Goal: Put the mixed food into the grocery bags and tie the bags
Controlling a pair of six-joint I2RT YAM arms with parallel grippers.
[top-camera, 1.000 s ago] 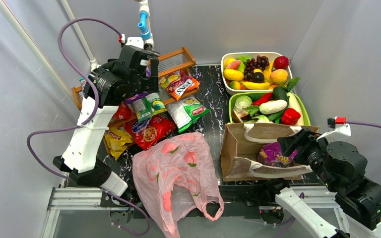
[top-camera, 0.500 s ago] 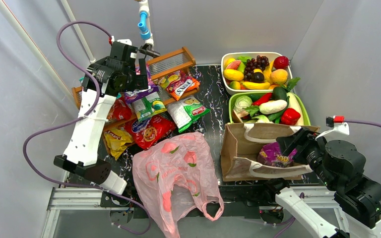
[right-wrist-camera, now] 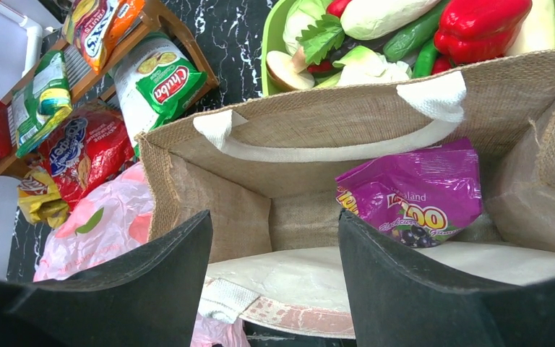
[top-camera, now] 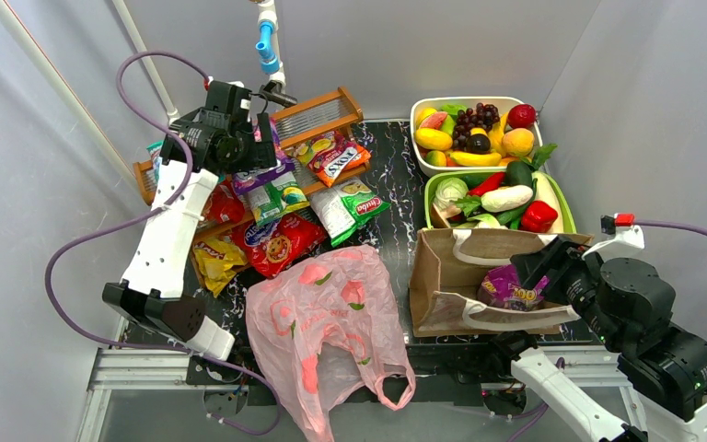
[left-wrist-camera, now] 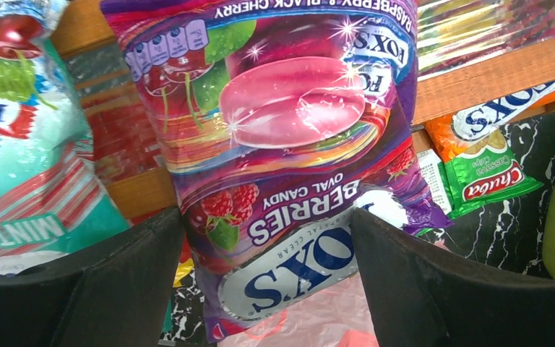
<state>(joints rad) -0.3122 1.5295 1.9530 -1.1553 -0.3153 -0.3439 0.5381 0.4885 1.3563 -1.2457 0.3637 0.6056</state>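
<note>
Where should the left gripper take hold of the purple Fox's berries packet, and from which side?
Grip the purple Fox's packet at its near end, by the big logo, coming from the front of the wooden rack it leans on. That end looks flat, points at the open left gripper and lies between its fingers; the puffed glossy middle would probably slip.
</note>
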